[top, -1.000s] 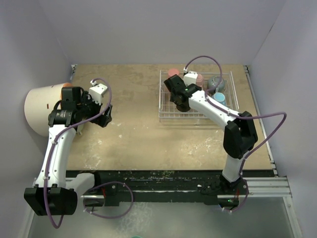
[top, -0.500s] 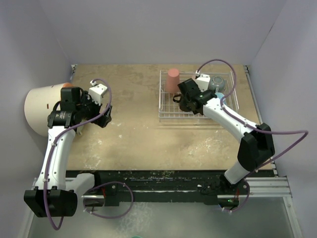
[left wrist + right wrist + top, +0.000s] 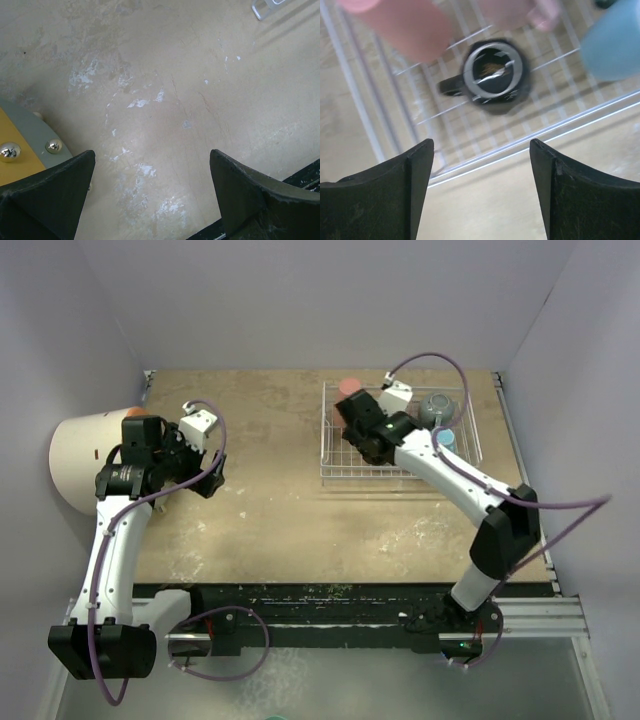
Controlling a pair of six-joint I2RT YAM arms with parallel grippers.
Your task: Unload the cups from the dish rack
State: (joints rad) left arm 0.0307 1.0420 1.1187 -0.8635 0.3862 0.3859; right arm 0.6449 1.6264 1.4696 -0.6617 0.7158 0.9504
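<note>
The left gripper [image 3: 152,155] hangs over the table [image 3: 175,75]. Its two fingers are wide apart and there is nothing between them. Right beside the finger on the left of its camera is a yellow and grey piece with shiny screws [image 3: 30,150]. Ahead of the fingers there is only tan table top with white scuff marks. Seen from above, the big cream drum [image 3: 85,455] sits close behind this gripper, on the side away from its fingertips.

The right gripper [image 3: 481,147] is over the dish rack [image 3: 324,455]. Its fingers are apart too, and they hold nothing. The white wires of the rack's rim run just under the fingertips. A little past the tips, in line with the gap, the black mug [image 3: 492,75] sits on the rack's grid floor. Its handle points to the side of the left-hand finger. Farther on, ahead of that finger, is the salmon-red tumbler [image 3: 400,30], which looks blurry. The pale pink mug [image 3: 515,12] is straight ahead, just beyond the black mug. The light blue mug [image 3: 615,45] is ahead of the other finger and out to its side. The dark grey-blue mug [image 3: 438,407] is farthest off, in the rack's far corner.
</note>
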